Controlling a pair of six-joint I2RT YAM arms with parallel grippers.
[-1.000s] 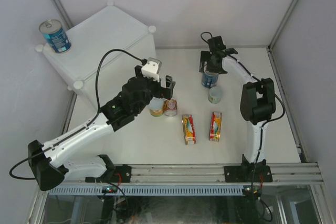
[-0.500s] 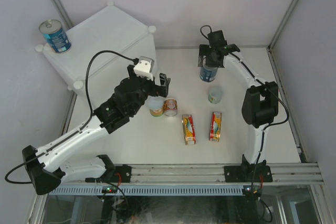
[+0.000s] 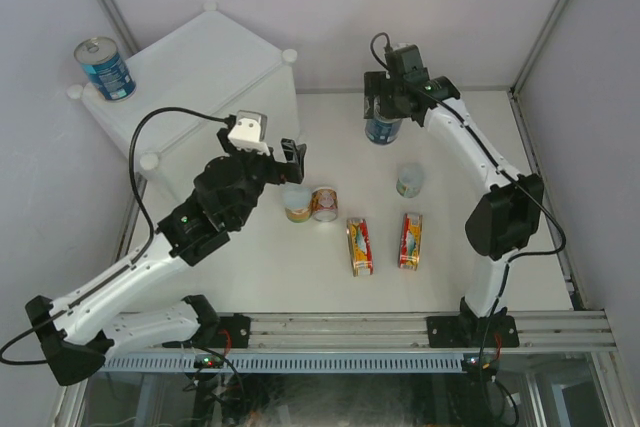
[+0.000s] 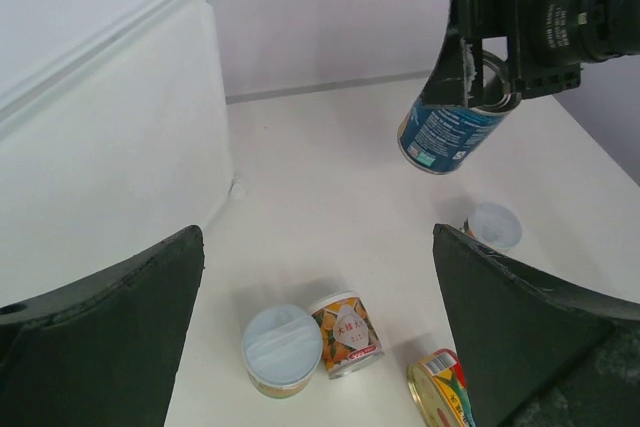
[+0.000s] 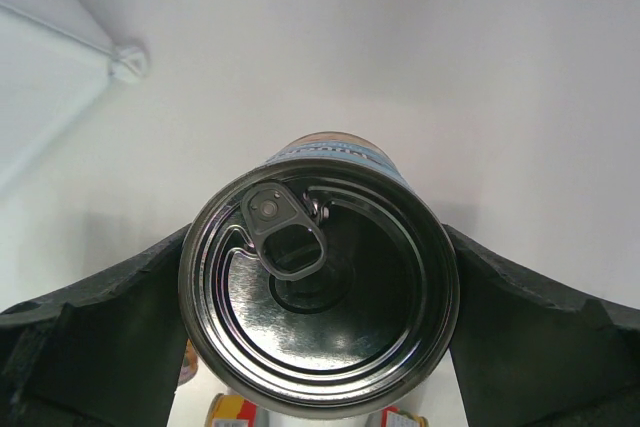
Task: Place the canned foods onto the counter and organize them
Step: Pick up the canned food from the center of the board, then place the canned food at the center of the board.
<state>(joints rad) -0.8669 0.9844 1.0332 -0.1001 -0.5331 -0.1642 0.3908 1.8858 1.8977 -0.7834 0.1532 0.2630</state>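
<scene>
I am holding a tall blue-labelled can (image 4: 450, 127) in the right gripper (image 3: 386, 109).
Its jaws are clamping it, tilted, above the table (image 3: 300, 277) beside the counter (image 3: 200, 67); the left gripper (image 3: 290, 173) is hanging wide open, empty, over two small cans (image 3: 298, 205).

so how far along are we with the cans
Done: one tall blue can stands on the white box. In hand: the right fingers grip the second blue can, tilted and held off the table. Left on the table: three small round cans and two flat red-and-yellow tins.
</scene>
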